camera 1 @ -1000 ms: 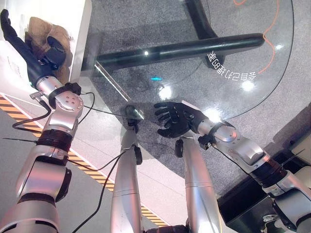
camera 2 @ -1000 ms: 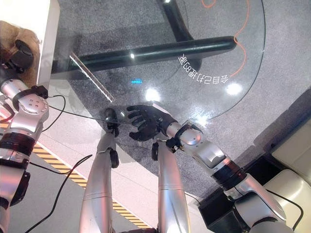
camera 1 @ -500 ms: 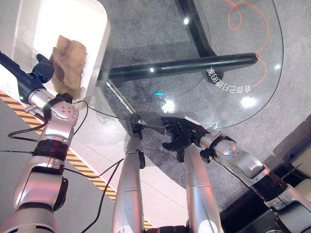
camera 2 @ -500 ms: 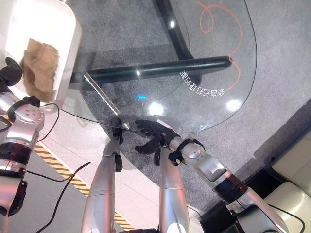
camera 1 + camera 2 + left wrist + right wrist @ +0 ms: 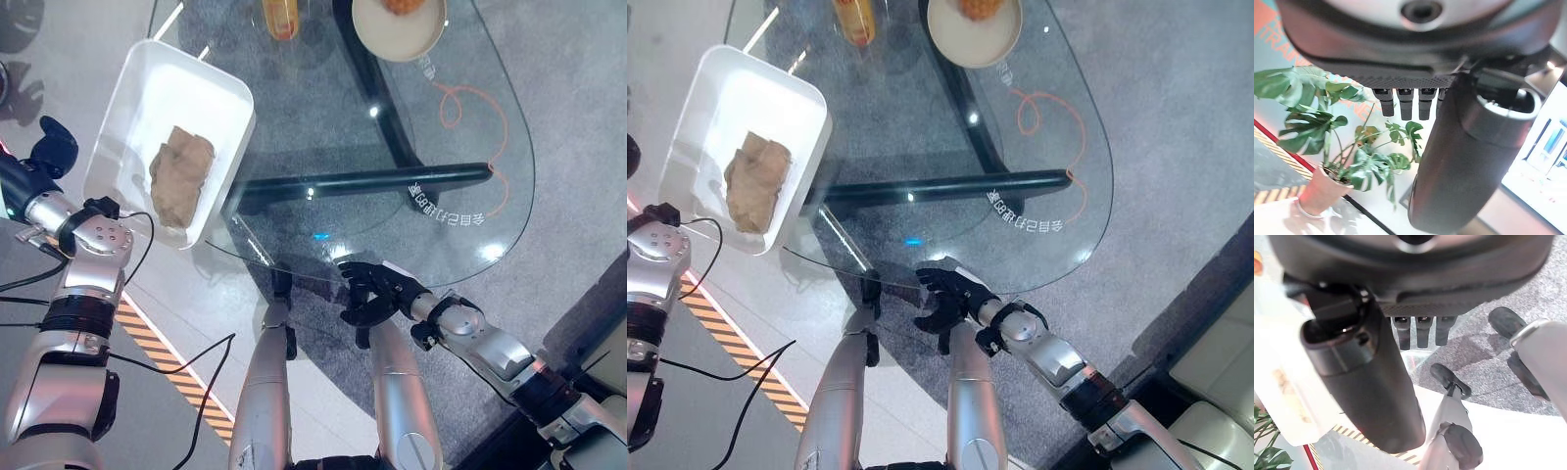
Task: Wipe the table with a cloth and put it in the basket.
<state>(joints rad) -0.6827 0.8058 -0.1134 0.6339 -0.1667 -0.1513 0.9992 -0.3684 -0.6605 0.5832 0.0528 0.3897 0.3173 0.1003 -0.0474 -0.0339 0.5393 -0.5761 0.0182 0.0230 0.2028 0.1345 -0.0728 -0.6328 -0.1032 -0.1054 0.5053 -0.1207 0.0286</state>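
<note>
Both eye views look down on the glass table [image 5: 460, 117].

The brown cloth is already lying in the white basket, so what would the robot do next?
Probably just draw both arms back. The cloth lies in the basket, and the left robot hand beside it and the right robot hand at the glass table edge are open, holding nothing.

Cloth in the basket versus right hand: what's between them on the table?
Bare glass table; the head views show nothing between the cloth in the white basket and the open right hand.
</note>
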